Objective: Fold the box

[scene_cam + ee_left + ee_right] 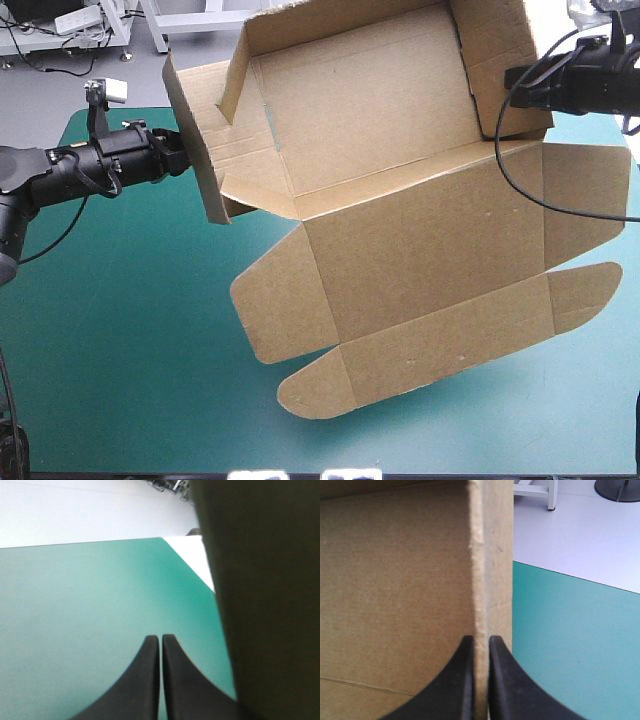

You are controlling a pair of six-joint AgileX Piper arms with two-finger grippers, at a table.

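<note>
Brown box (400, 210) is hanging tilted over the teal-green cover (120, 360), with 3 walls raised and the lid and its flaps lying open toward the near edge. Right gripper (481, 647) is clamping the right wall's edge, board between its fingers. Left gripper (160, 645) is closed on nothing, with the left wall sitting just beside it. Board is looking light and stiff but bending at the creases, so I'm judging a wall edge near a corner the best hold.

Teal-green tbl cover (130, 350), flat, smooth.
</note>
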